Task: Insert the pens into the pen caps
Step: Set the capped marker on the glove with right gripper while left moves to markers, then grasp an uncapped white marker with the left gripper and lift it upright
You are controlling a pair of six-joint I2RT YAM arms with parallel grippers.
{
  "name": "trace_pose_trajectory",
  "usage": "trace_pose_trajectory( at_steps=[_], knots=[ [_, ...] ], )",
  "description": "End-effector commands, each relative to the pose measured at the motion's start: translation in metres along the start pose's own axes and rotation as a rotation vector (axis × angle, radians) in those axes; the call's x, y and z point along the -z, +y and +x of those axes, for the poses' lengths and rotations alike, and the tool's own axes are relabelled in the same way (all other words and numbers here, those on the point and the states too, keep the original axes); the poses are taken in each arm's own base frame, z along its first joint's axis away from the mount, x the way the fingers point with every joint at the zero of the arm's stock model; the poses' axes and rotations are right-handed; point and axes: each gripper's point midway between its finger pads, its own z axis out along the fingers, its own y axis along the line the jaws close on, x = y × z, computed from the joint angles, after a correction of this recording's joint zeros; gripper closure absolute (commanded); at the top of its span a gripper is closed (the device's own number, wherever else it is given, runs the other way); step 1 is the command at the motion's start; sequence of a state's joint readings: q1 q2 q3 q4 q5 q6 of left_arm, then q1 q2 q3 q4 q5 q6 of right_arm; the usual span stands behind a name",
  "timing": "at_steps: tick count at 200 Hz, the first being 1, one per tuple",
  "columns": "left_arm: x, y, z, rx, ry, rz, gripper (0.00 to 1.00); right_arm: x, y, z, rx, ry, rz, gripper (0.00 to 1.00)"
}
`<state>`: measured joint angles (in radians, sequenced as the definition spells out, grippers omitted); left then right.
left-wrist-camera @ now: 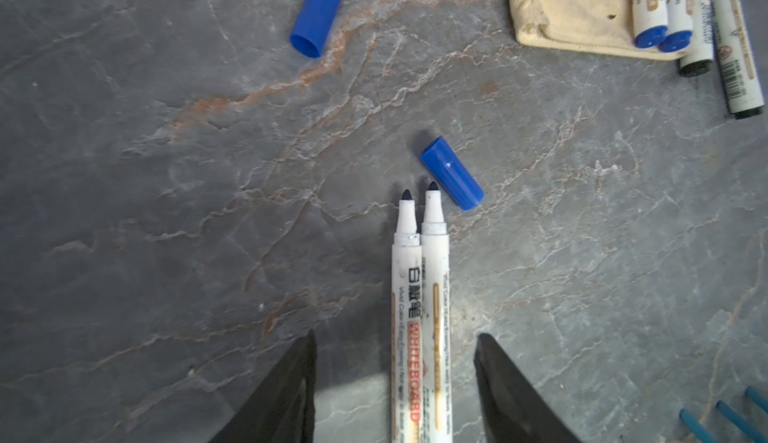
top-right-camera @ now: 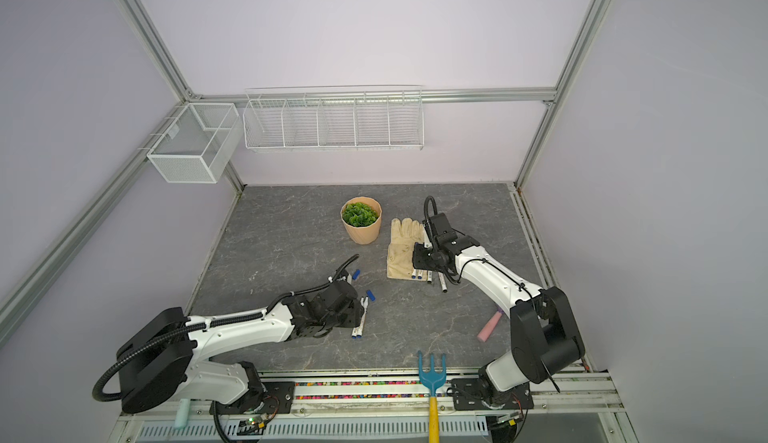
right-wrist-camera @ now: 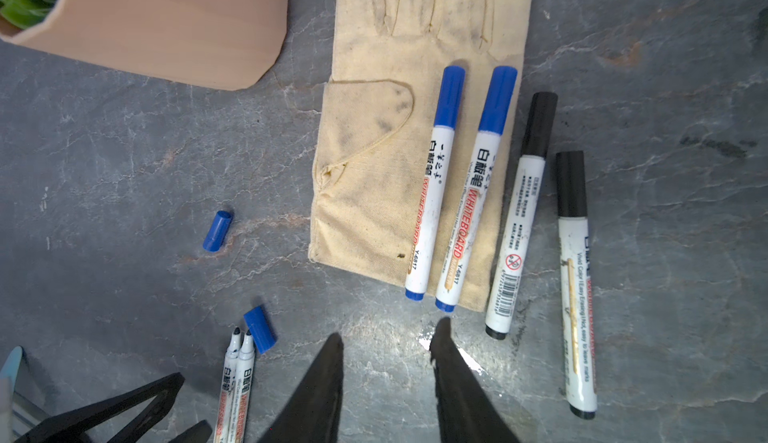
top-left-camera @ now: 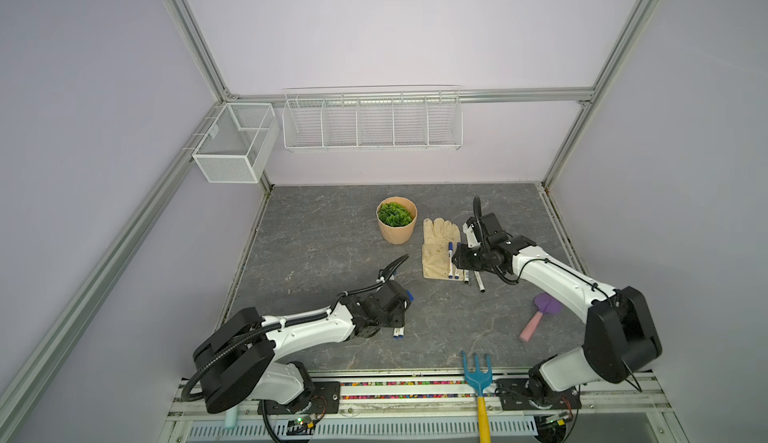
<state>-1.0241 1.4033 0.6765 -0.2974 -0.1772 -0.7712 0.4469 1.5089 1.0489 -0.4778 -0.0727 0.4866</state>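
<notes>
**Jaws wide, the left gripper point(left-wrist-camera: 395, 335) straddles two uncapped pens point(left-wrist-camera: 419, 295) on the stone-look table point(top-left-camera: 316, 245), touching neither.**

Bare table lies open from nine to eleven o'clock of it in both top views. The white barrels bear red "WHITEBOARD" print and dark tips. A blue cap point(left-wrist-camera: 452, 173) lies just beside the tips at one o'clock, and a second blue cap point(left-wrist-camera: 318, 9) lies farther off. The right gripper point(right-wrist-camera: 390, 328), jaws parted on nothing, hangs just short of the glove point(right-wrist-camera: 374, 171) hem. Two blue-capped pens point(right-wrist-camera: 436, 179) rest there, with two black-capped pens point(right-wrist-camera: 517, 212) at the glove's four o'clock.
</notes>
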Motion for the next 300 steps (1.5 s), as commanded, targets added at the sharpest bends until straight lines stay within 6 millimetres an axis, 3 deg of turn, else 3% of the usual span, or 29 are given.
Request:
trace_pose_trajectory(
  at_steps=[1, 60, 185, 266, 300],
  knots=[
    [-0.003, 0.004, 0.008, -0.023, 0.049, -0.047, 0.41, 0.004, 0.005, 0.002, 0.001, -0.012, -0.032, 0.61],
    [0.001, 0.012, 0.008, -0.002, 0.028, -0.068, 0.44, 0.001, 0.004, 0.006, 0.010, -0.002, -0.035, 0.62],
    [-0.011, 0.029, 0.036, -0.013, 0.144, -0.161, 0.56, 0.003, 0.005, 0.006, 0.012, 0.000, -0.041, 0.62],
    [-0.005, 0.058, 0.057, 0.026, 0.183, -0.275, 0.83, 0.006, 0.010, 0.004, 0.003, -0.006, -0.071, 0.62],
    [-0.002, 0.045, 0.042, 0.016, 0.138, -0.231, 0.98, 0.017, 0.018, -0.001, 0.005, -0.030, -0.102, 0.62]
  ],
)
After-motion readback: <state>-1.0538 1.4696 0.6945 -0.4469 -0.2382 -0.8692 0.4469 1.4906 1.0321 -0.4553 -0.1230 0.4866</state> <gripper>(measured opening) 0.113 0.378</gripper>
